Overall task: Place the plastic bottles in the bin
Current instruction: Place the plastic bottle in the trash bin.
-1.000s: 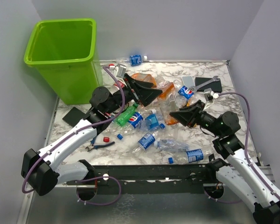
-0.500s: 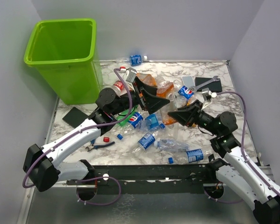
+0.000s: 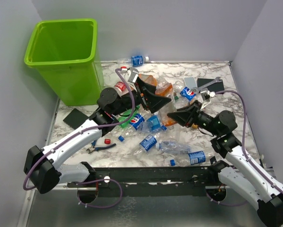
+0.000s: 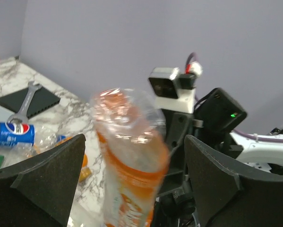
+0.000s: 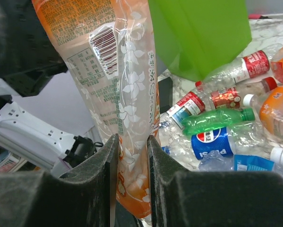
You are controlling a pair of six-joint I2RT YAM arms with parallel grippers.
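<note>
no bottle seen in bin [image 3: 78, 80]; bottles [image 3: 148, 142] heaped on tabletop [image 3: 127, 154]. right pincer [image 5: 132, 142] grips orange bottle [image 5: 128, 90]; left pincer [image 4: 134, 144] open around it.

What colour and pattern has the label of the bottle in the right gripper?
Orange with white flowers on the bottle; the right wrist view shows it best.

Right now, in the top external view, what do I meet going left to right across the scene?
The lime-green bin → green bottle → left gripper → wrench.
</note>
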